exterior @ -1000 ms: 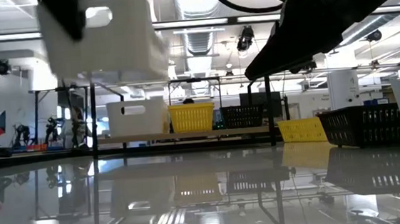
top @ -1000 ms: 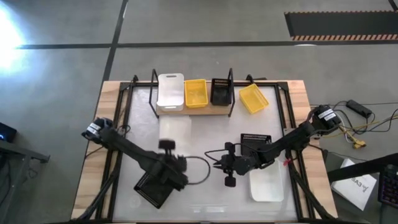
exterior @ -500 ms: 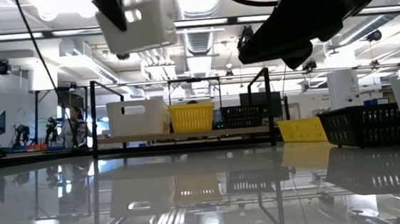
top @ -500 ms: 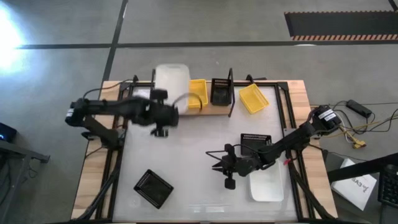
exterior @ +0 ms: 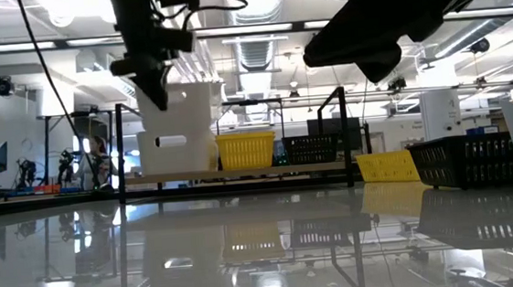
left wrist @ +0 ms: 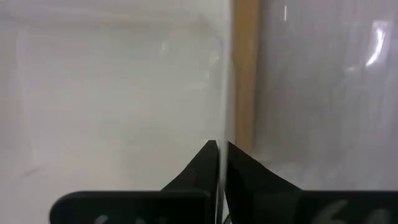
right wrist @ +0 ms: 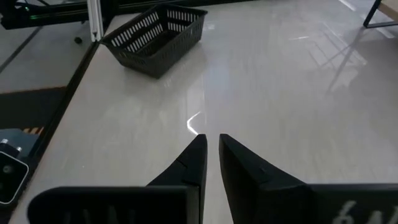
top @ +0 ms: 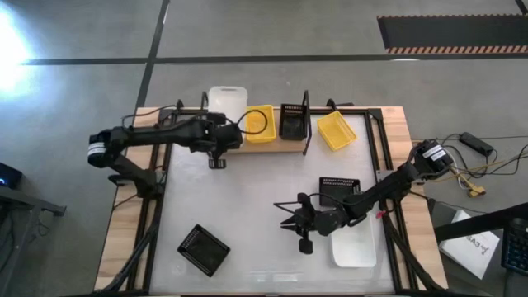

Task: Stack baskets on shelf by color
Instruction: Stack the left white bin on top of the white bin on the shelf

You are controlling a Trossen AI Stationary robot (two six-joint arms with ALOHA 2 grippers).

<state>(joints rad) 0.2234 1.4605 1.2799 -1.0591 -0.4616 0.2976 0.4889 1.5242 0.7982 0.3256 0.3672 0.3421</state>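
We see a white basket (top: 228, 101) held by the left end effector (top: 223, 142) over the left end of the shelf (top: 285, 147). In the low view this white basket (exterior: 187, 103) sits on top of another white basket (exterior: 176, 152) that already stands on the shelf. In the left wrist view the fingers (left wrist: 196, 177) are clamped on the thin white wall of the basket.

Next to it on the shelf stand a yellow basket (top: 259, 124) and then a black basket (top: 292, 121). A second yellow basket (top: 336, 130) lies tilted on the table (top: 247, 206), just beside the right end of the shelf.

Near the front left corner of the table we see another black basket (top: 204, 249), well apart from the shelf. A third black basket (top: 339, 188) and a white basket (top: 356, 246) lie on the right side, close to the right arm.

The right end effector (top: 289, 221) hovers over the middle of the table, and its fingers (right wrist: 193, 163) are almost together, with only a narrow gap and nothing between them.
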